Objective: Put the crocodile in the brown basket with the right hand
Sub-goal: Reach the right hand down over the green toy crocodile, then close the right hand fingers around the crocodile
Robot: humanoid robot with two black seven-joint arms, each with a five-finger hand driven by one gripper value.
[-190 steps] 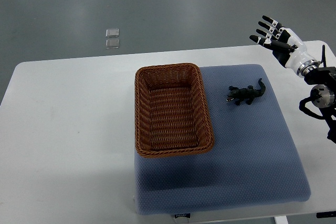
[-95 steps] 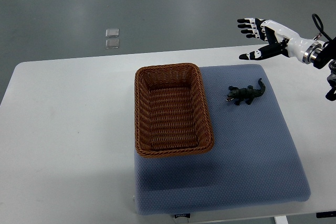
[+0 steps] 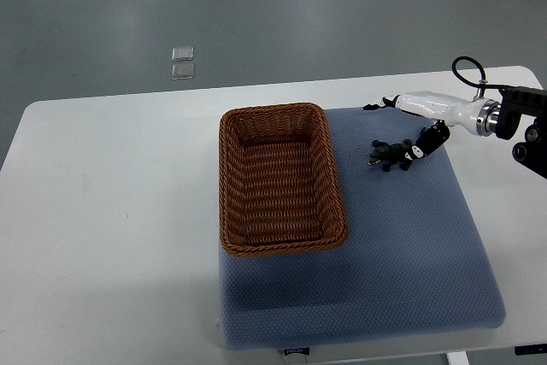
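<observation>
Hovering over crocodile (image 3: 395, 154): R hand (image 3: 416, 107), spread.

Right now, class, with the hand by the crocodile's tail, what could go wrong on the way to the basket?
The right hand reaches only the crocodile's tail end, so a grasp there may be weak and the toy could slip. It might instead push the toy along the blue mat. A low carry could catch the brown basket rim.
</observation>
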